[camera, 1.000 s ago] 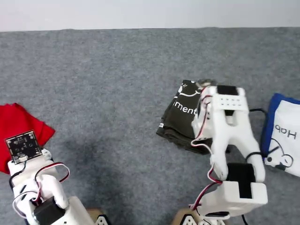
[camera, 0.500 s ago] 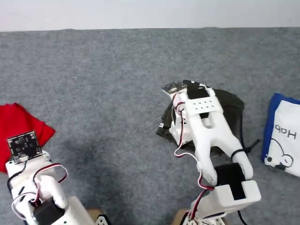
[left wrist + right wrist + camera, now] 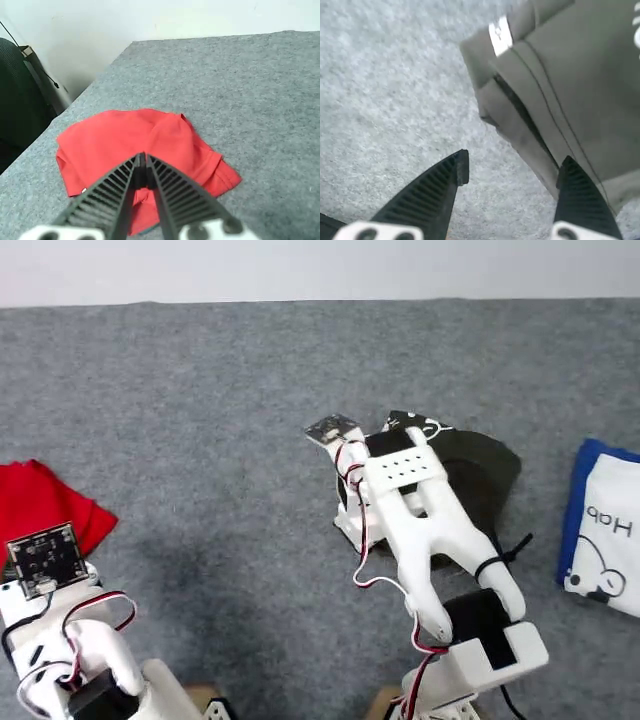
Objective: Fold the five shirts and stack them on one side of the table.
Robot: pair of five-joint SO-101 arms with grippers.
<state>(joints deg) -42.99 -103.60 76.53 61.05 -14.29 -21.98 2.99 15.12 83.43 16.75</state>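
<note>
R hand [image 3: 515,165] apart, at edge of folded black shirt [image 3: 482,466] mid grey surface [image 3: 200,390], L hand [image 3: 145,161] pinched together near red shirt [image 3: 120,137] at left edge, blue-white shirt [image 3: 605,525] far right

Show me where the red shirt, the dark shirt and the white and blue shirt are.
red shirt [image 3: 120,135], left wrist view, middle of the cloth.
dark shirt [image 3: 570,85], right wrist view, flat top layer.
white and blue shirt [image 3: 612,540], high view, white front panel.
</note>
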